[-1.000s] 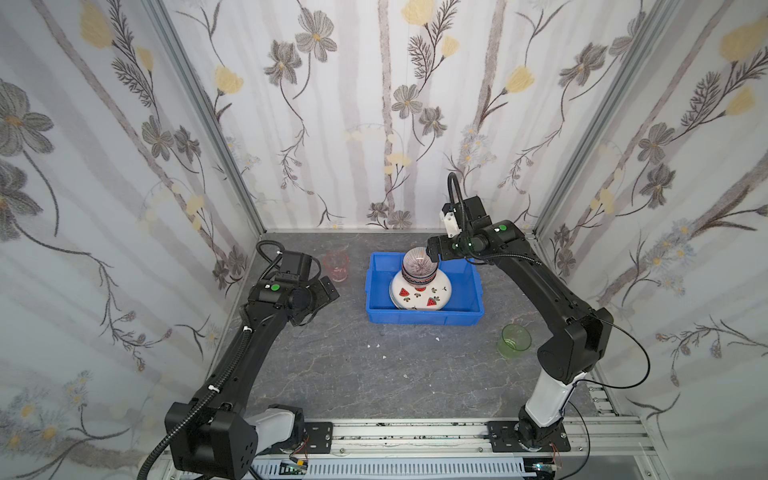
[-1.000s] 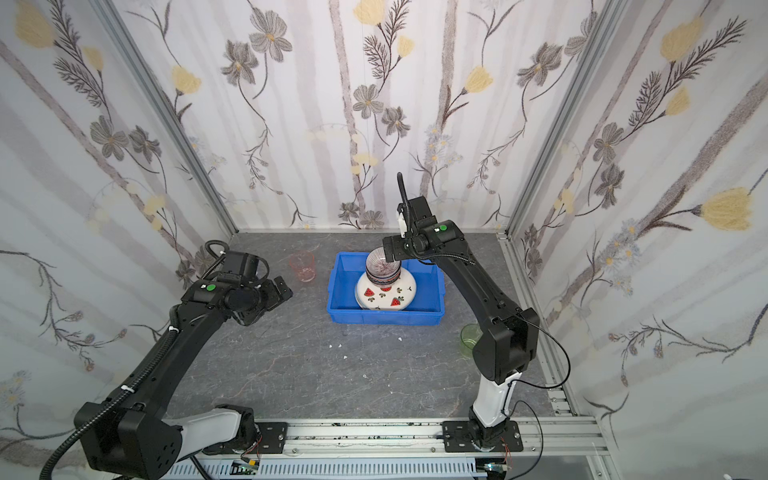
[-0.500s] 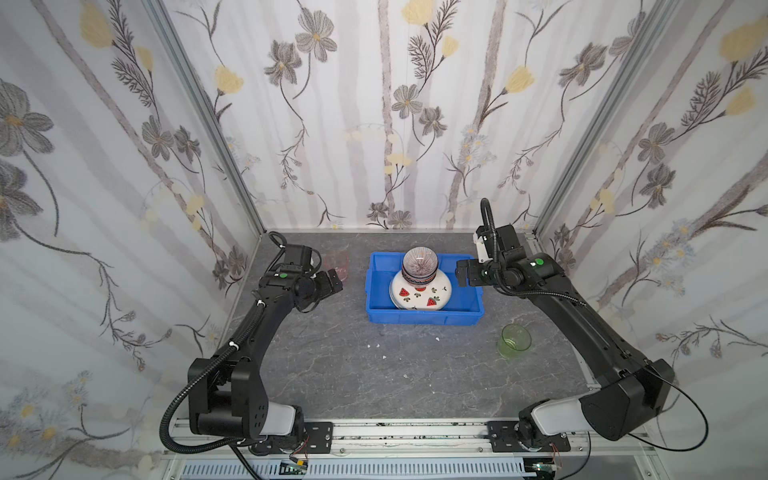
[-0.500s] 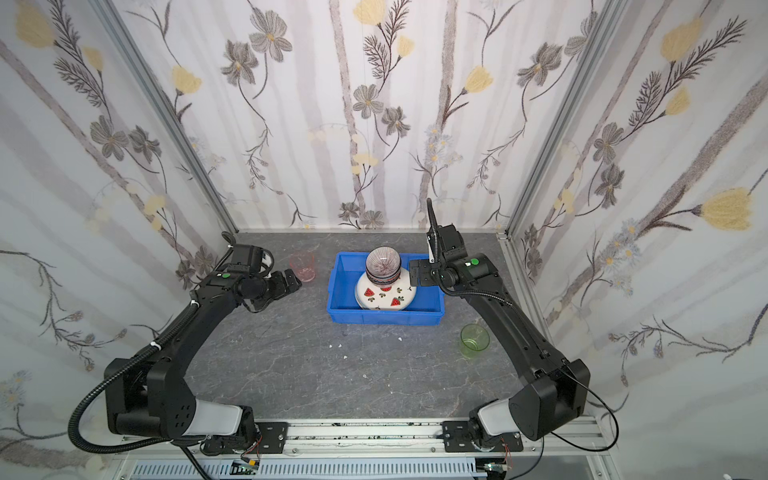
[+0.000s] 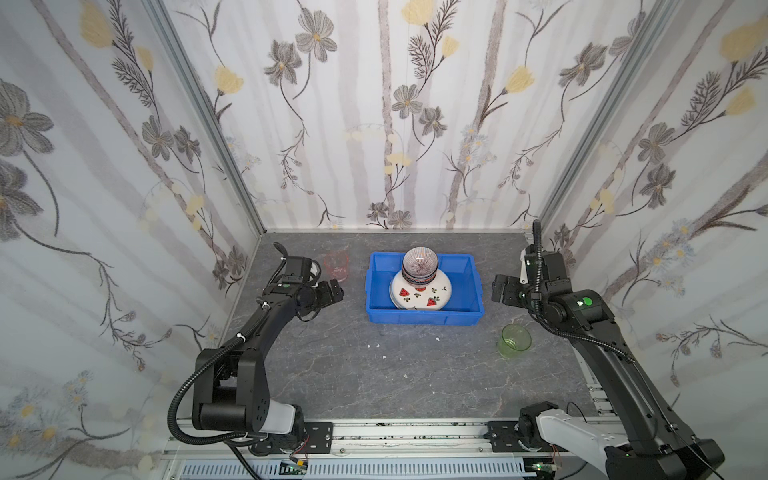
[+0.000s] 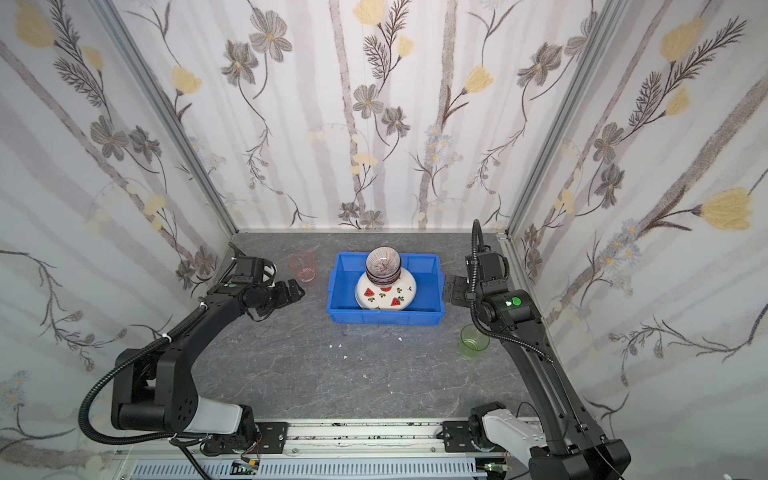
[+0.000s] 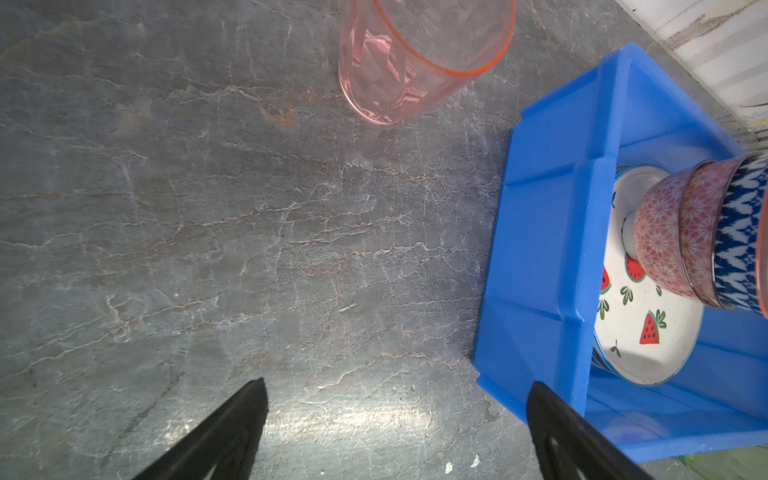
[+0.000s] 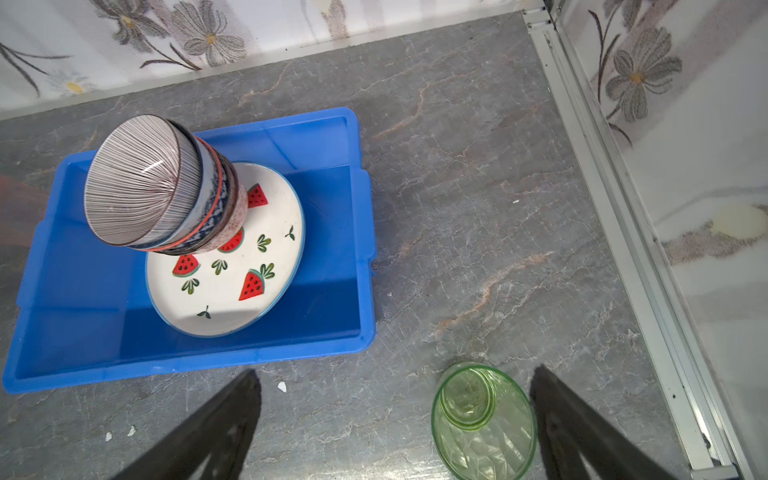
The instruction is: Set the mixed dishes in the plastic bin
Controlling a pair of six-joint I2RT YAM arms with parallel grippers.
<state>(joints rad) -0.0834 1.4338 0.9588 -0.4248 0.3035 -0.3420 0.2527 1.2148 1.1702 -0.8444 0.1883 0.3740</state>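
The blue plastic bin holds a watermelon plate with stacked patterned bowls on it. A pink cup stands on the table left of the bin. A green cup stands to the bin's front right. My left gripper is open and empty, in front of the pink cup, left of the bin. My right gripper is open and empty, right of the bin and above the green cup.
Flowered walls close in the grey stone table on three sides, with metal corner posts. Small white crumbs lie in front of the bin. The rail with both arm bases runs along the front edge.
My right gripper has drawn back from over the bowl stack to the right of the bin, still open. My left gripper has shifted slightly toward the pink cup.
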